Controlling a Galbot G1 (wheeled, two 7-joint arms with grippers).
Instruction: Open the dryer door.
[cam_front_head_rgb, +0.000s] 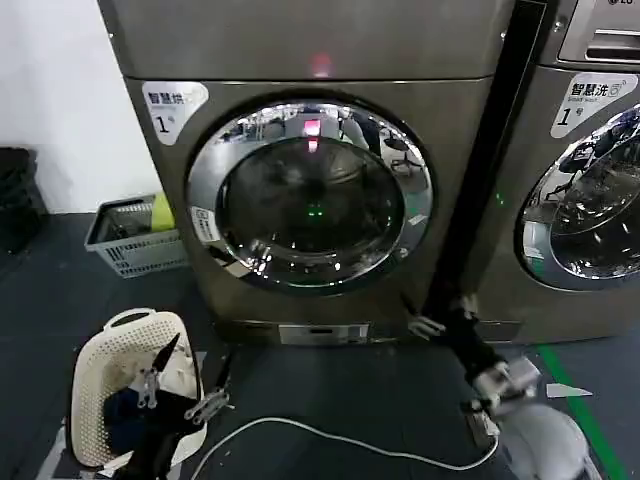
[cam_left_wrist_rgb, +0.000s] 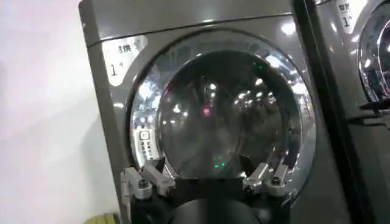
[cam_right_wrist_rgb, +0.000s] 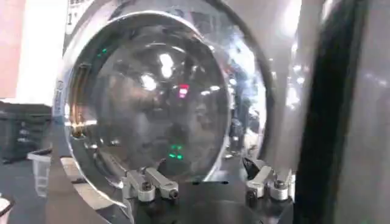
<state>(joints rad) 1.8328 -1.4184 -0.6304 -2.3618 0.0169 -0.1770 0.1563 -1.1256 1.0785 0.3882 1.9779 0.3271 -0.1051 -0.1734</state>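
Note:
The dryer door (cam_front_head_rgb: 310, 195) is a wide chrome ring around dark glass, set flush in the grey machine front, and it looks closed. The same door shows in the left wrist view (cam_left_wrist_rgb: 225, 109) and in the right wrist view (cam_right_wrist_rgb: 146, 91). My left gripper (cam_front_head_rgb: 190, 375) hangs low at the front left, above a white basket, well short of the door; its fingers stand open (cam_left_wrist_rgb: 207, 173) with nothing between them. My right gripper (cam_front_head_rgb: 440, 320) is low at the machine's lower right corner, below the door ring, open and empty (cam_right_wrist_rgb: 207, 176).
A second machine (cam_front_head_rgb: 590, 180) with a similar door stands right beside it. On the floor are a white laundry basket (cam_front_head_rgb: 120, 380) with clothes, a grey crate (cam_front_head_rgb: 130, 235) by the wall, a white cable (cam_front_head_rgb: 330, 435) and green tape (cam_front_head_rgb: 565, 385).

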